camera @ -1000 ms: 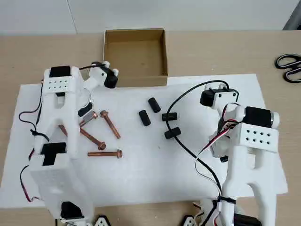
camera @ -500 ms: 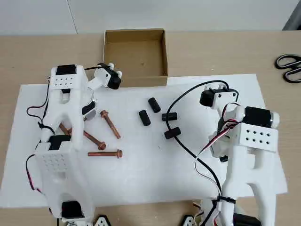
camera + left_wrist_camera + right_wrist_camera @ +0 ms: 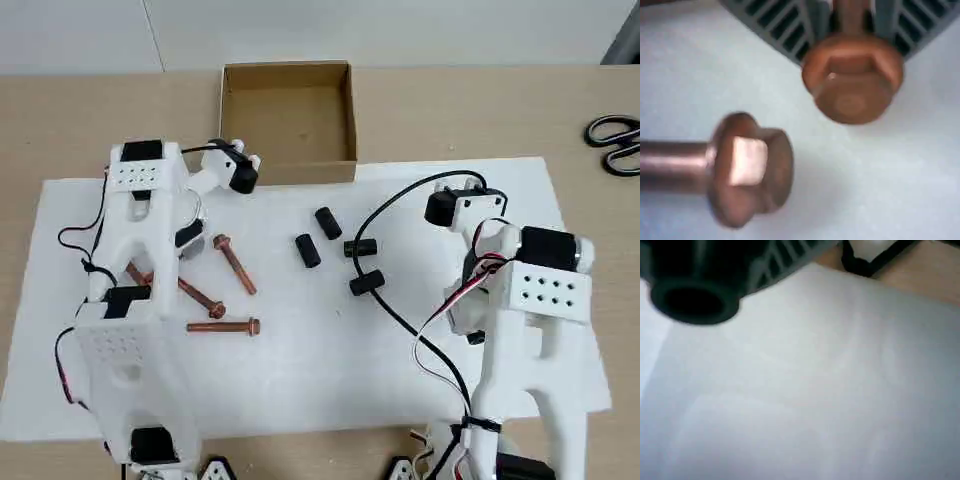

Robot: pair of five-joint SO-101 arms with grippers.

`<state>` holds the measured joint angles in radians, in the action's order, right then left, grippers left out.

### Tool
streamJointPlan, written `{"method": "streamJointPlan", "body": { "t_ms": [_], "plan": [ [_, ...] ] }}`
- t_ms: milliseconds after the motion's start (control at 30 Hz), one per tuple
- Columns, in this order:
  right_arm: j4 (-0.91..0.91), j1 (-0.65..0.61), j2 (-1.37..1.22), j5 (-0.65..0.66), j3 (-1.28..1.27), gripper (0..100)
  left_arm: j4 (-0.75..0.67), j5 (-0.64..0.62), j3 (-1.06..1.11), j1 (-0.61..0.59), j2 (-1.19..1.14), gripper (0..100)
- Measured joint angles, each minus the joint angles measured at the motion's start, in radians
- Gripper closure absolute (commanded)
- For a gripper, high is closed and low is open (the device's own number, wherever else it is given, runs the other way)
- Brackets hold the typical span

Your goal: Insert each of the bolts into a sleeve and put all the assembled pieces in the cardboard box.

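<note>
Left arm shifted toward the middle, left fingers pinching bolt, right fingers pinching sleeve

1. Black-handled scissors lie at two o'clock on the bare worktop, off the sheet.
2. A white sheet covers the light wood worktop's middle.

The bolt is coppery metal with a soft sheen; the sleeve, matt black plastic; the cardboard box, dull brown; the table, wood-grained.
</note>
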<state>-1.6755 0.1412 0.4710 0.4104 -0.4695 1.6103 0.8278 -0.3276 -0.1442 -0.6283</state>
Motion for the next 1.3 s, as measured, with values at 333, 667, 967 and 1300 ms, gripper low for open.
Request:
{"method": "streamJointPlan", "body": {
  "t_ms": [333, 667, 967, 1300],
  "plan": [
    [0.0, 0.0, 0.0, 0.0, 0.0, 99.5, 0.006, -0.003, 0.002, 0.002, 0.0, 99],
    [0.0, 0.0, 0.0, 0.0, 0.0, 99.5, 0.109, -0.095, -0.06, 0.025, 0.063, 99],
    [-0.023, 0.0, 0.0, 0.0, 0.035, 99.5, 0.118, -0.23, -0.06, 0.084, 0.298, 99],
    [-0.029, -0.184, 0.029, 0.0, 0.163, 99.6, 0.123, -0.572, -0.028, 0.092, 0.489, 99]
  ]
}}
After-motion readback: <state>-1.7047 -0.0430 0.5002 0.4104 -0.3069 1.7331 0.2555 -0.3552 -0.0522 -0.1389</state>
